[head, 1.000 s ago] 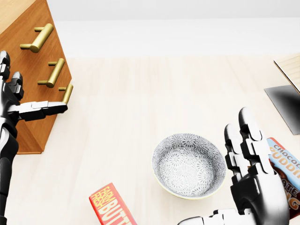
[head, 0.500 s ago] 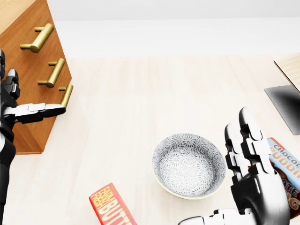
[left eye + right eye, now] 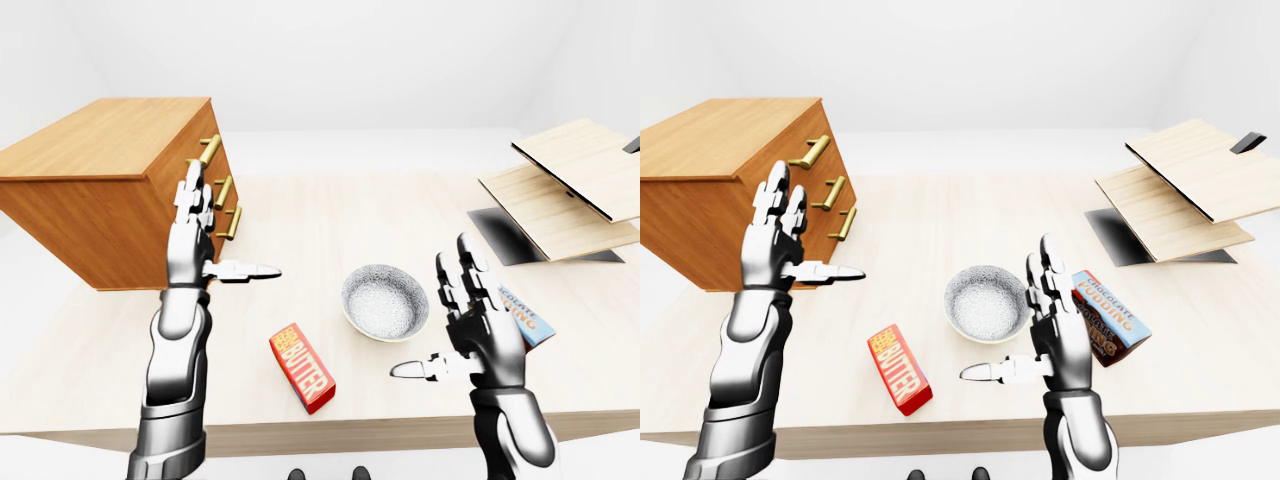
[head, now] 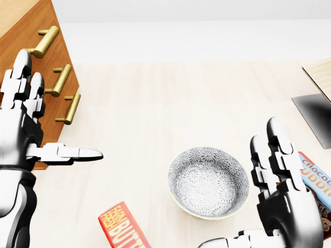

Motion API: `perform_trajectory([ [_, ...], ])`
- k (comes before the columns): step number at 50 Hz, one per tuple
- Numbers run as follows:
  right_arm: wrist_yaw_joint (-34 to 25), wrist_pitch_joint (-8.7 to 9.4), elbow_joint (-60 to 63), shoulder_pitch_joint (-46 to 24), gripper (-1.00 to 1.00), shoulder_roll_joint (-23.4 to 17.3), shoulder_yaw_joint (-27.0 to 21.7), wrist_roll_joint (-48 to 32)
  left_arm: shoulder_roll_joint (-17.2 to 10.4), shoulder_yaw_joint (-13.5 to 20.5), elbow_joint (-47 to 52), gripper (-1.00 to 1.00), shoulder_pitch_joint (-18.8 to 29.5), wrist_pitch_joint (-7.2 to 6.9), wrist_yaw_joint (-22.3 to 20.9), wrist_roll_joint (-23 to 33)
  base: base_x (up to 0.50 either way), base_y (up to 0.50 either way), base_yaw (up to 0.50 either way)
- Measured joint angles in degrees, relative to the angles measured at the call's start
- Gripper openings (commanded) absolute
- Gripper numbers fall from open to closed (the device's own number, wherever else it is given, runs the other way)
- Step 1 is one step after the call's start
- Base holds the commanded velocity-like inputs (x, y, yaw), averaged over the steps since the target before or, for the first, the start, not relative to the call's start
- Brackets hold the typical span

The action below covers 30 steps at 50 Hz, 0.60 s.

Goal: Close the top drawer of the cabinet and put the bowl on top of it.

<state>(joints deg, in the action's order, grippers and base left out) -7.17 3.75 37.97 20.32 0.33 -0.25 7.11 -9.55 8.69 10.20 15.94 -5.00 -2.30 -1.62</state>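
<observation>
The left robot hand [image 4: 21, 126] is spread open beside the cabinet [image 3: 105, 150]; the right robot hand [image 4: 285, 209], likewise open, sits at the bowl's [image 4: 208, 182] four o'clock.

Table [image 3: 330, 215] holds cabinet [image 3: 90, 190], bowl [image 3: 385, 300], butter [image 3: 301, 366], pudding [image 3: 1108, 316], maybe boards [image 3: 560, 190].

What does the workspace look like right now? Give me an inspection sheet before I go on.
Surface: pale wooden table, things lie spread apart on it.
Job's things: brown wooden cabinet with three brass handles at the left-eye view's left, nothing on its top, no drawer visibly sticking out; grey-patterned white bowl upright, empty, on the table, apart from the cabinet.
Clutter: red butter box left of the bowl; chocolate pudding box by the right hand; stacked pale wooden boards over a dark sheet at right.
Hands: left hand open, near the cabinet's handles, contact unclear; right hand open, right of the bowl; neither holds anything.
Cables: nothing seen.
Surroundings: plain white room.
</observation>
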Motion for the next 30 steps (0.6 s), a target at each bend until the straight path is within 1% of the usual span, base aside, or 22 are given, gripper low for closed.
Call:
perform_trajectory([
  [7,-0.21,0.17,0.63,0.35,1.0,0.08,-0.23,0.22,2.65,-2.44,5.51,1.0,-4.48,0.0,-1.44,3.28,0.0,0.0,0.0],
  [18,-0.94,1.13,2.32,0.9,1.0,0.36,-1.31,1.08,6.43,-8.31,14.73,1.0,-11.49,0.0,-2.2,10.66,0.0,0.0,0.0],
  [24,-1.68,1.25,3.56,1.24,1.0,0.68,-2.31,1.84,7.85,-11.68,17.91,1.0,-13.81,0.0,-2.03,14.59,0.0,0.0,0.0],
  [30,-2.43,1.25,4.56,1.49,1.0,1.1,-3.24,2.42,9.0,-15.24,19.76,1.0,-15.05,0.0,-1.53,18.79,0.0,0.0,0.0],
])
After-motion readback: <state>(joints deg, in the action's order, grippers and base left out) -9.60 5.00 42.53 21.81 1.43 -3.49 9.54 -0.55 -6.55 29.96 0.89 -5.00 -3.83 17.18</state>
